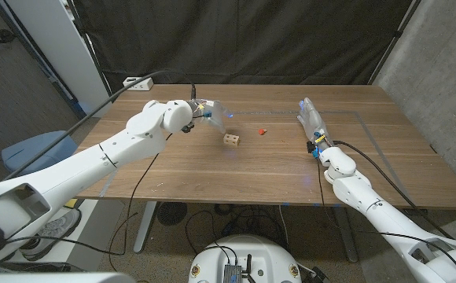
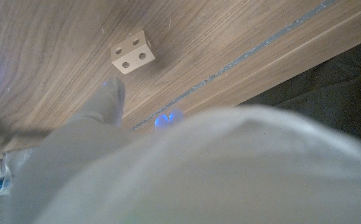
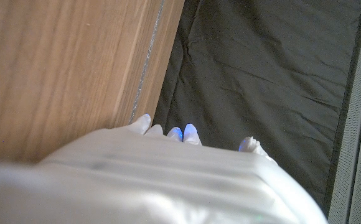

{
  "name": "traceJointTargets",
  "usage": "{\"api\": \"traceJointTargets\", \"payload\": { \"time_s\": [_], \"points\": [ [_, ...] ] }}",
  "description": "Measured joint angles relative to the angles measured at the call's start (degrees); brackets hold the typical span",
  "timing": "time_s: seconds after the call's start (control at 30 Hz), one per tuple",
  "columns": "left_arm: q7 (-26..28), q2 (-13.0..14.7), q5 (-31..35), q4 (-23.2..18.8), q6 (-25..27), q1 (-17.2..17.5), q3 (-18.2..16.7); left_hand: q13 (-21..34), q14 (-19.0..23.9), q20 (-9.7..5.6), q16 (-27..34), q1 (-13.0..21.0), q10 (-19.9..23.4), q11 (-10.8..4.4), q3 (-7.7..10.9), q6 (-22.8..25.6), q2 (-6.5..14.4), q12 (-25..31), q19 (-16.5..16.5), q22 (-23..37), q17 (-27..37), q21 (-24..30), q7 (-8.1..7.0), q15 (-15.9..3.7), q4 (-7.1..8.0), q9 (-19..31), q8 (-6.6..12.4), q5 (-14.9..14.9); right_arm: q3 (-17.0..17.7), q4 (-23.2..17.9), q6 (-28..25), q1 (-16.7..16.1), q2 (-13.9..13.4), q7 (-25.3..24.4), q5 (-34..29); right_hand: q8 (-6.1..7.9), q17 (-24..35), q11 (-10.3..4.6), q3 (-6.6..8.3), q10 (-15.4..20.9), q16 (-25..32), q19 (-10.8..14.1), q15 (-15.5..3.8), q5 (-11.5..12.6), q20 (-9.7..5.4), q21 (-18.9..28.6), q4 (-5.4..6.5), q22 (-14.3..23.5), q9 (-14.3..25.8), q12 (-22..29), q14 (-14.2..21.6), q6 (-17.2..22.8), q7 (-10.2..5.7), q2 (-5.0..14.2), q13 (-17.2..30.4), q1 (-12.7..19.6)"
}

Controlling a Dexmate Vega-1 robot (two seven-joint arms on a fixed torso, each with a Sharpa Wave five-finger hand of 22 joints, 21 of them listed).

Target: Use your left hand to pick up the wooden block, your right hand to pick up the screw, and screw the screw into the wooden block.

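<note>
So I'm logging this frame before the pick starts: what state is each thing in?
wooden block: lying on the table, untouched, holes showing.
screw: lying on the table, apart from the block.
left hand: above the table near the block, holding nothing.
right hand: open, fingers straight, holding nothing.
</note>
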Motion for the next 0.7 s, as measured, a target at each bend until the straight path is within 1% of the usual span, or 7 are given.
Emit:
{"api": "traceJointTargets", "payload": {
  "time_s": [0.1,0.17,0.23,0.37,0.43,0.47,0.7],
  "points": [
    [-1.6,-0.7,2.4,0.0,-0.2,-0.5,0.9,0.0,0.0,0.00,0.0,0.6,0.0,0.00,0.00,0.0,0.1,0.0,0.0,0.0,0.0,0.0,0.00,0.00,0.00,0.0,0.00,0.0,0.0,-0.2,0.0,-0.2,0.0,0.0,0.0,0.00,0.0,0.00,0.00,0.0,0.0,0.0,0.04,0.0,0.00,0.0,0.00,0.0,0.0,0.0,0.0,-0.2,-0.22,0.00,0.0,0.0],
    [-2.4,-0.7,4.1,0.0,-0.3,-0.5,0.9,0.0,0.0,0.00,0.0,0.6,0.0,0.00,0.00,0.0,0.0,0.0,0.0,0.0,0.0,0.0,0.00,0.00,0.00,0.2,0.00,0.0,0.1,-0.3,0.0,-0.4,0.0,-0.5,0.0,0.00,0.0,0.00,0.00,0.0,0.0,0.0,0.21,0.0,0.00,0.0,0.00,0.0,0.0,0.0,-0.2,-0.3,-0.32,0.00,0.0,0.0],
    [-3.3,-0.7,5.5,0.0,-0.5,-0.5,0.9,0.0,0.0,0.49,0.0,0.7,0.0,0.00,0.00,0.0,-0.1,0.0,0.1,0.0,0.0,0.0,0.00,0.00,0.00,0.3,0.00,0.0,0.1,-0.4,0.0,-0.5,0.0,-0.5,0.0,0.00,0.0,0.23,0.00,-0.2,0.0,0.0,0.21,0.0,0.00,0.0,0.00,0.0,0.0,0.0,-0.2,-0.3,-0.31,0.00,0.0,0.0],
    [-4.8,-0.7,8.0,0.0,-0.9,-0.5,0.9,0.2,0.0,0.49,0.0,1.1,0.0,-0.01,0.00,0.0,-0.1,0.1,0.1,0.0,0.0,0.0,0.00,0.00,0.00,0.3,0.00,0.0,0.1,-0.6,0.0,-0.8,0.1,-0.5,0.0,0.00,0.0,0.31,0.00,-0.3,0.0,0.0,0.42,0.0,0.00,0.0,0.00,0.0,0.0,0.0,-0.4,-0.3,-0.32,0.00,0.0,0.0],
    [-5.5,-0.7,9.2,0.0,-1.1,-0.5,0.9,0.3,0.0,0.49,0.0,1.6,0.3,-0.30,0.00,0.0,-0.1,0.4,0.1,0.0,0.0,0.0,-0.02,0.00,0.00,0.3,0.00,0.0,0.1,-0.7,0.0,-0.9,0.1,-0.5,0.0,0.00,0.0,0.31,0.00,-0.3,0.0,0.0,0.41,0.0,0.00,0.0,0.00,0.0,0.0,0.0,-0.4,-0.3,-0.31,0.00,0.0,0.0],
    [-5.7,-2.7,9.7,0.0,-1.1,-0.7,2.0,0.3,0.0,0.49,0.0,1.6,0.3,-0.30,0.00,0.2,-0.1,0.4,0.1,0.0,0.0,0.0,-0.22,0.00,0.00,0.3,0.00,0.0,0.1,-0.7,0.0,-0.9,0.1,-0.5,0.0,0.00,0.0,0.31,0.00,-0.3,0.0,0.0,0.41,0.0,0.00,0.0,0.00,0.0,0.0,0.0,-0.4,-0.3,-0.31,0.00,0.0,0.0],
    [-7.1,-3.9,13.2,0.5,-1.1,-0.3,2.1,0.4,0.1,0.49,0.3,2.5,1.1,-0.63,-0.23,0.3,-0.1,0.8,0.1,0.0,0.0,0.0,-0.33,-0.10,0.23,0.3,0.00,0.0,0.1,-0.7,0.2,-1.0,0.3,-1.3,-0.2,0.00,0.0,0.31,0.00,-0.3,0.0,0.0,0.41,0.0,0.00,0.0,0.00,0.0,0.0,0.0,-0.4,-0.6,0.00,0.00,0.0,0.0]
  ]
}}
